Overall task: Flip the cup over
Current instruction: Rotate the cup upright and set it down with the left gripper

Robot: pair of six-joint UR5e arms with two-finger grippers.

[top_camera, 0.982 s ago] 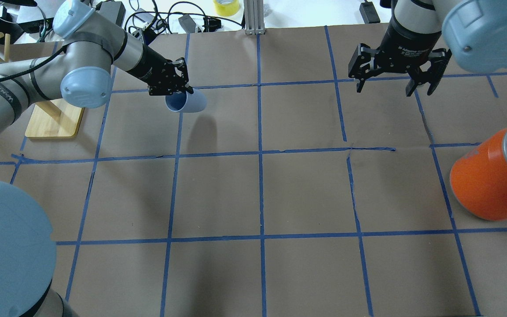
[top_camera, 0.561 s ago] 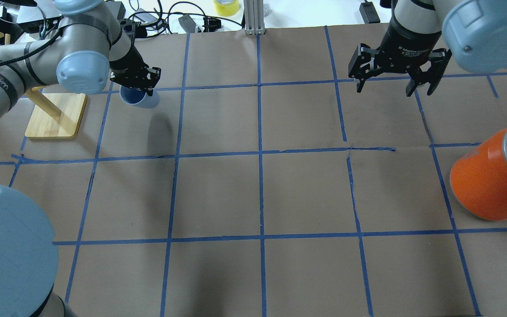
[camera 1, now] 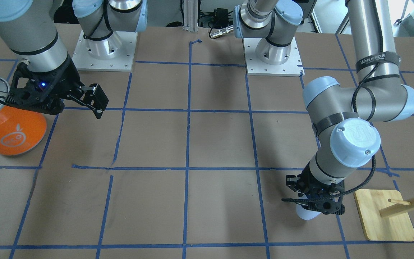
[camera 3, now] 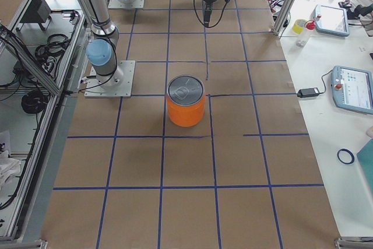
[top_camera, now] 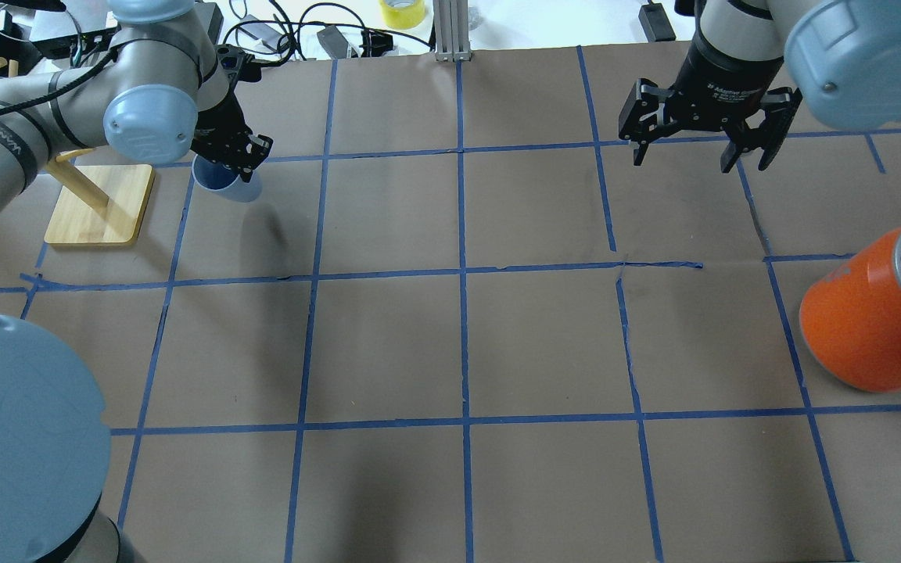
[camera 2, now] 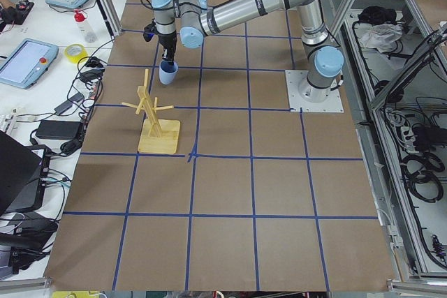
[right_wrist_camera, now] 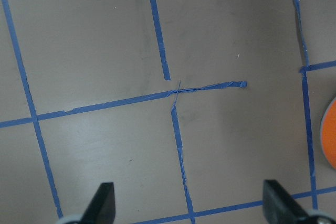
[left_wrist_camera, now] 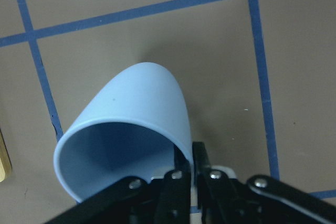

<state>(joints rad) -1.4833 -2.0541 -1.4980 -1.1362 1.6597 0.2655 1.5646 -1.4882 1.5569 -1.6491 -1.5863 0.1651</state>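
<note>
Left end effector (top_camera: 233, 159), pinched shut on the rim of the cup (top_camera: 225, 184), has swung it leftward to near the wooden stand (top_camera: 98, 203), rolling it from sideways toward upright (flip looks nearly done; set-down pending). Cup seems clear of the desk (top_camera: 497, 352). Long axis steep, mouth up and robotward, base down. Right end effector (top_camera: 689, 156) spread wide, empty.

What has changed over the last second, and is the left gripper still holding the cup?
The left gripper, shut on the cup's rim throughout, carried the cup toward the robot's left, ending close beside the wooden stand. The cup also appears to have turned, its mouth now facing more upward. Nothing was let go. The right gripper stayed open and in place, and the orange can did not move.
</note>
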